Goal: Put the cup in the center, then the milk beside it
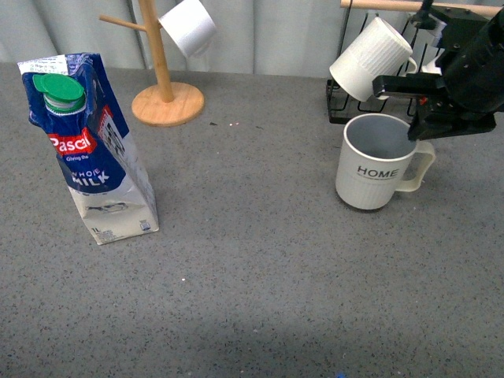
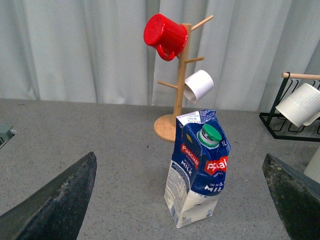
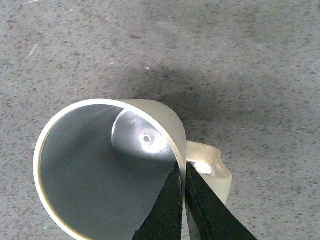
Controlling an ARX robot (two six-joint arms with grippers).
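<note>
The cream-white cup (image 1: 376,165) marked "HOME" stands upright at the right of the grey table, handle to the right. My right gripper (image 1: 416,127) is shut on the cup's rim beside the handle. In the right wrist view the cup (image 3: 95,175) shows its grey inside, and the gripper (image 3: 182,172) pinches the wall with one finger inside and one outside. The milk (image 1: 90,150), a blue and white carton with a green cap, stands at the left, dented and leaning. My left gripper (image 2: 180,200) is open, its fingers (image 2: 55,200) wide apart, with the milk (image 2: 197,167) standing ahead between them.
A wooden mug tree (image 1: 161,75) with a white mug (image 1: 189,25) stands at the back left; the left wrist view also shows a red mug (image 2: 164,35) on it. A black rack (image 1: 370,98) with a white ribbed mug (image 1: 370,57) is at the back right.
</note>
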